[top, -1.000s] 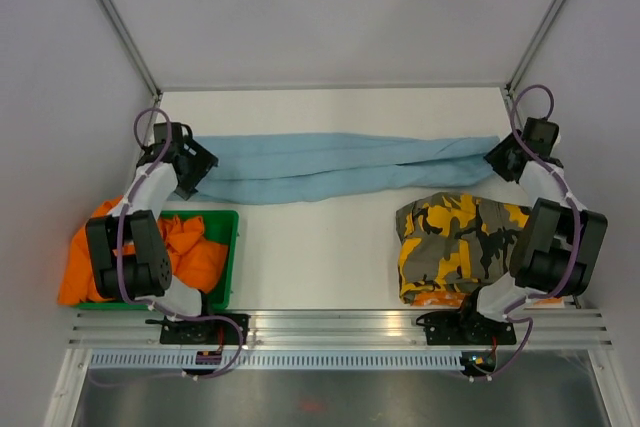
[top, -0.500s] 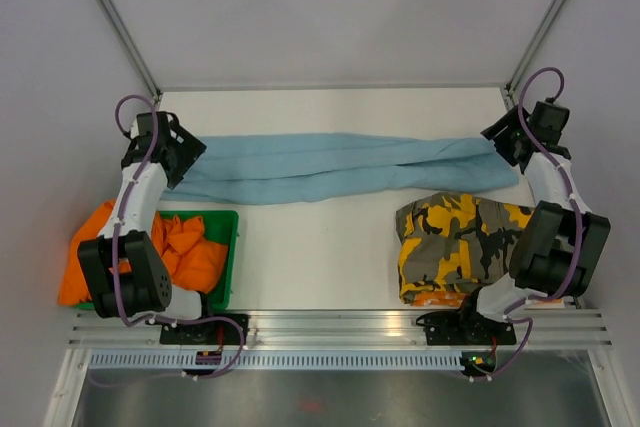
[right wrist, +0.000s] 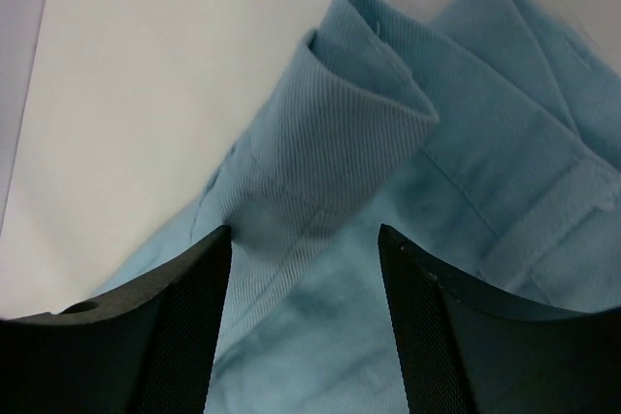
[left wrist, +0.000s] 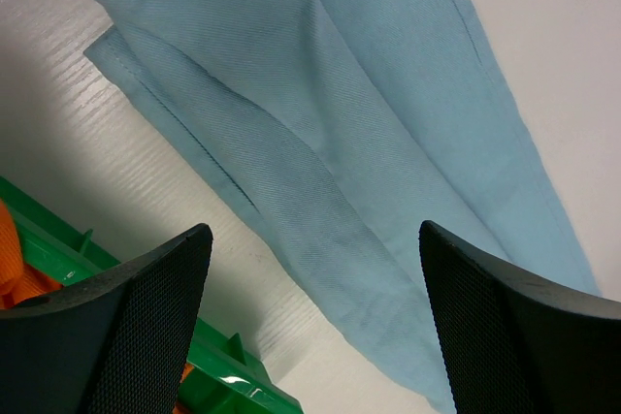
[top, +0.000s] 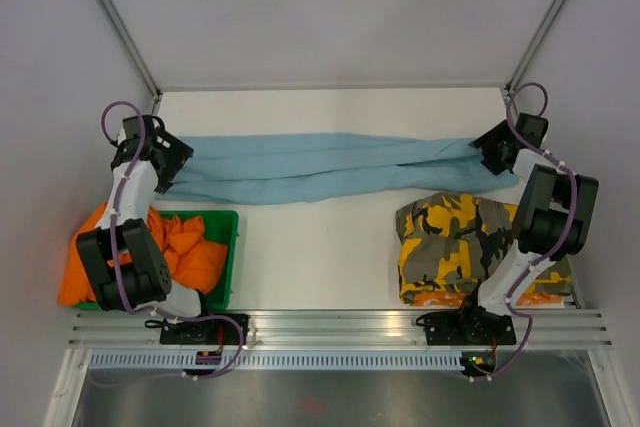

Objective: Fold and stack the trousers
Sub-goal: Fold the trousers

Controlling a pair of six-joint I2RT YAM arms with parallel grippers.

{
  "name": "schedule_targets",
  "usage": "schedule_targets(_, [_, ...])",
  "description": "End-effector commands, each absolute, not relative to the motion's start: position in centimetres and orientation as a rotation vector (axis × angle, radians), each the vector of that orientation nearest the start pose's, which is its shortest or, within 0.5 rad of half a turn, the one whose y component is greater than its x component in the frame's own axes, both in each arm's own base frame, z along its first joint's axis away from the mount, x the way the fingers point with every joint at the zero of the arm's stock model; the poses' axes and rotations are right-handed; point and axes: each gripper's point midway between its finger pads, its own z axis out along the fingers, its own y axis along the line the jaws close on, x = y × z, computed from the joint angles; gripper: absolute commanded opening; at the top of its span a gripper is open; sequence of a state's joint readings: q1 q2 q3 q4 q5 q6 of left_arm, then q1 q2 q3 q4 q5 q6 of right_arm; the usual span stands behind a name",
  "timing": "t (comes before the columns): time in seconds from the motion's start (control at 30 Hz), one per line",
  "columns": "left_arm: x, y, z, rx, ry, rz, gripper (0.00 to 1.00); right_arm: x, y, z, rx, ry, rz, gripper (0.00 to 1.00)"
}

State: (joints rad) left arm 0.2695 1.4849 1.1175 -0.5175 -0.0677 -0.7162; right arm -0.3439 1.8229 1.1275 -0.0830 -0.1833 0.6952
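Both jaws are open, clamping nothing: the left gripper (left wrist: pixel 310 239) hangs over the blue trousers (top: pixel 330 167), the right gripper (right wrist: pixel 303 235) over their rolled fold.

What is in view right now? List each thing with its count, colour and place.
Blue trousers: one, light blue, stretched across the table's far side.
Camouflage trousers: one, yellow, grey and black, folded, near right.
Bin: one, green, near left.
Orange clothing: count unclear, in and spilling over the bin.
Table: one, white.
Left hand: open, over the blue trousers' left end.
Right hand: open, over their right end.
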Motion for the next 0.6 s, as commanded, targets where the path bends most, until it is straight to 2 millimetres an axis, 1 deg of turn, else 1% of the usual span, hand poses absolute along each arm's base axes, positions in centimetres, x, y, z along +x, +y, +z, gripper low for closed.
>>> schedule_targets(0.0, [38.1, 9.6, 13.3, -1.17, 2.131, -0.112, 0.92, 50.2, -10.9, 9.0, 1.073, 1.952, 0.44, 0.68])
schedule_targets(0.03, [38.1, 9.7, 12.9, -1.176, 2.139, -0.105, 0.92, 50.9, -10.8, 9.1, 1.07, 1.939, 0.451, 0.68])
schedule_targets(0.07, [38.2, 9.9, 12.7, -1.184, 2.142, -0.103, 0.92, 52.0, -10.8, 9.8, 1.058, 1.922, 0.472, 0.68])
schedule_targets(0.1, [38.4, 10.1, 12.8, -1.187, 2.137, -0.106, 0.92, 52.6, -10.7, 9.8, 1.059, 1.918, 0.486, 0.67])
schedule_targets(0.13, [38.4, 10.2, 12.7, -1.193, 2.137, -0.103, 0.92, 53.2, -10.6, 9.0, 1.076, 1.925, 0.506, 0.67])
schedule_targets(0.17, [38.5, 10.4, 12.6, -1.198, 2.137, -0.1, 0.92, 54.4, -10.3, 9.9, 1.053, 1.902, 0.524, 0.66])
schedule_targets(0.2, [38.7, 10.5, 12.7, -1.196, 2.133, -0.1, 0.92, 55.1, -10.1, 9.6, 1.054, 1.899, 0.528, 0.66])
schedule_targets(0.23, [38.7, 10.5, 12.6, -1.197, 2.132, -0.096, 0.92, 55.7, -9.9, 10.1, 1.052, 1.881, 0.54, 0.66])
schedule_targets(0.27, [38.8, 10.6, 12.6, -1.2, 2.128, -0.094, 0.92, 57.1, -9.4, 11.4, 1.014, 1.853, 0.553, 0.66])
schedule_targets(0.3, [39.0, 10.8, 12.6, -1.203, 2.124, -0.09, 0.92, 57.8, -9.4, 11.0, 1.014, 1.853, 0.552, 0.66])
schedule_targets(0.33, [39.1, 10.8, 12.5, -1.204, 2.125, -0.088, 0.92, 58.5, -8.9, 11.1, 1.008, 1.853, 0.565, 0.66])
schedule_targets(0.37, [39.2, 11.0, 12.4, -1.206, 2.125, -0.082, 0.92, 59.8, -9.0, 12.6, 0.981, 1.825, 0.575, 0.66])
schedule_targets(0.4, [39.4, 11.2, 12.3, -1.211, 2.126, -0.072, 0.92, 60.5, -8.8, 11.2, 0.988, 1.848, 0.579, 0.66])
schedule_targets(0.43, [39.4, 11.3, 12.2, -1.212, 2.128, -0.065, 0.92, 61.0, -8.5, 10.7, 0.989, 1.857, 0.582, 0.66])
schedule_targets(0.47, [39.7, 11.5, 12.6, -1.209, 2.12, -0.056, 0.92, 62.1, -8.4, 11.8, 0.963, 1.837, 0.596, 0.66])
schedule_targets(0.5, [39.7, 11.7, 12.5, -1.216, 2.127, -0.045, 0.92, 62.6, -8.4, 10.1, 0.975, 1.861, 0.598, 0.66])
schedule_targets(0.53, [39.7, 11.8, 12.7, -1.204, 2.131, -0.033, 0.92, 63.3, -8.2, 10.8, 0.96, 1.856, 0.613, 0.66])
schedule_targets(0.57, [39.9, 12.3, 13.3, -1.202, 2.114, -0.009, 0.92, 63.6, -8.2, 10.3, 0.962, 1.866, 0.618, 0.66])
